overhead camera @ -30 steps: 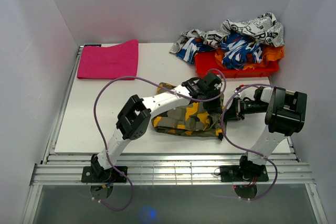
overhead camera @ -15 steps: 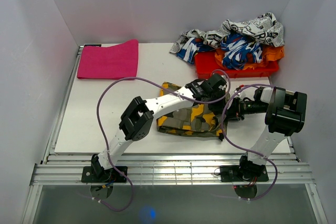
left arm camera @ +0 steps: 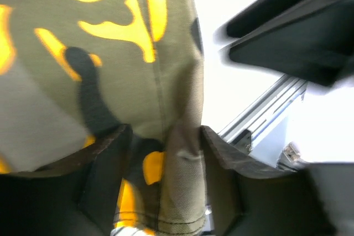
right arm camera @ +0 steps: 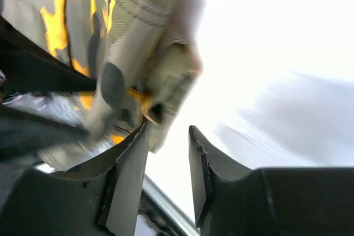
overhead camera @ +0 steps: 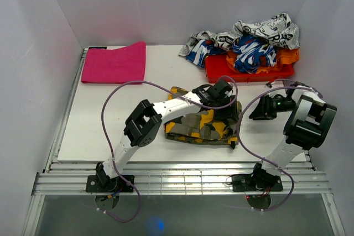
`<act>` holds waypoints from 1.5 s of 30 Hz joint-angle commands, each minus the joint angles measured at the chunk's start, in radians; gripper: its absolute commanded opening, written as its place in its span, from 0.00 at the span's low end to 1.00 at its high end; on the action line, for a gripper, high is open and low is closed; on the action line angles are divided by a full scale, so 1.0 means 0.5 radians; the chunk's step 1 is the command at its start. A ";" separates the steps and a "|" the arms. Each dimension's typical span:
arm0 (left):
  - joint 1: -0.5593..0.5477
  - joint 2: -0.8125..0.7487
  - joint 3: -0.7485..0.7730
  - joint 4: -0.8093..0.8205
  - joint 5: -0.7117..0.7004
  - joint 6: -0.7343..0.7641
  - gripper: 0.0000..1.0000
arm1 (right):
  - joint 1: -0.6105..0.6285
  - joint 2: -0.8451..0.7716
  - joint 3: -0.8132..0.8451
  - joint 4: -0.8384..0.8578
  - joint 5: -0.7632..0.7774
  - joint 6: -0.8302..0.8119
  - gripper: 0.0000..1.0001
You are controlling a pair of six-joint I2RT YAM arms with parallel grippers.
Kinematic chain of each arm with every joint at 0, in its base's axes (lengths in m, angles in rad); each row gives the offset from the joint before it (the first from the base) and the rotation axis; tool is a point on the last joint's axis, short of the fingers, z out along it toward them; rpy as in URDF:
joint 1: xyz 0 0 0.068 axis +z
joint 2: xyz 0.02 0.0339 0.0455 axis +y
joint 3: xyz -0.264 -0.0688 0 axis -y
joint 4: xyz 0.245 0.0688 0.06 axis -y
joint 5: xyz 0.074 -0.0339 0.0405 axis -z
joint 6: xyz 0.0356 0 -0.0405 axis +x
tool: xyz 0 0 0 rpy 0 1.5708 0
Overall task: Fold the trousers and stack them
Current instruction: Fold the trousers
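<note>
Pink cloth [overhead camera: 114, 62]: folded flat, beyond and far left of the left gripper [overhead camera: 225, 106]. Red tray [overhead camera: 221, 72]: beyond the right gripper [overhead camera: 254, 114], heaped with newsprint-patterned garment [overhead camera: 265, 29], blue-and-white garment [overhead camera: 251, 51] and orange garment [overhead camera: 289, 56]. Both rest on the white table [overhead camera: 99, 131].

Right gripper [overhead camera: 255, 113]: drew back from the right edge of the trousers [overhead camera: 194, 126] it had been touching and stood apart from the cloth, its fingers [right arm camera: 130, 183] slightly parted with nothing between them.
Right arm [overhead camera: 310, 121]: elbow swung outward toward the right wall.
Right cable [overhead camera: 293, 86]: the purple loop rose into a higher, wider arc.
Left gripper [left arm camera: 163, 153]: edged right over the fold, then settled back a little.
Trousers: the bundle slid slightly right, and its right end spread out.
</note>
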 commanded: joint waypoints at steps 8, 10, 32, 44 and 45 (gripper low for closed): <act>0.286 -0.890 -0.444 0.153 0.181 0.583 0.98 | -0.109 -0.139 0.729 -0.796 -0.139 -0.486 0.56; 0.360 -1.025 -0.616 0.171 0.310 0.690 0.98 | -0.020 -0.169 0.742 -0.796 -0.310 -0.434 0.58; 1.277 -0.898 -2.027 0.168 1.726 0.961 0.38 | 0.762 0.508 0.181 -0.441 -0.152 -0.139 0.53; 1.621 -0.651 -1.843 0.165 1.347 1.151 0.37 | 0.772 0.708 0.609 -0.066 0.340 0.073 0.53; 1.624 -0.700 -1.856 0.217 1.420 1.139 0.38 | 0.778 0.711 0.725 -0.087 0.321 0.021 0.53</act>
